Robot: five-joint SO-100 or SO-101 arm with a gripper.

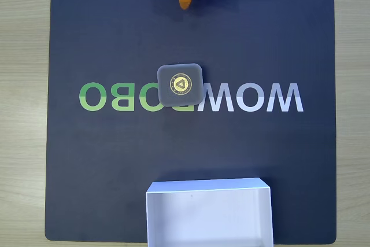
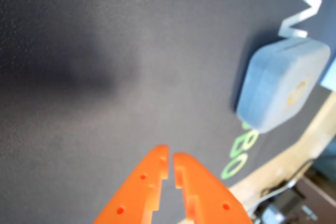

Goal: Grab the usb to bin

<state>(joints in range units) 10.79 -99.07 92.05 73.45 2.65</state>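
Reach | orange gripper point(image 2: 170, 163) pressed together, near mat's point(image 1: 87, 172) top edge | usb point(image 1: 180, 84) mid-mat, well apart | you spread wide, descend square over it | bin point(image 1: 209, 188) waits at bottom edge

The orange gripper point(image 2: 170, 157) enters the wrist view from the bottom edge, its two fingers point(image 2: 147, 182) closed with tips nearly meeting and only a thin slit between them. In the fixed view its tip point(image 1: 185, 4) points down from the top edge.
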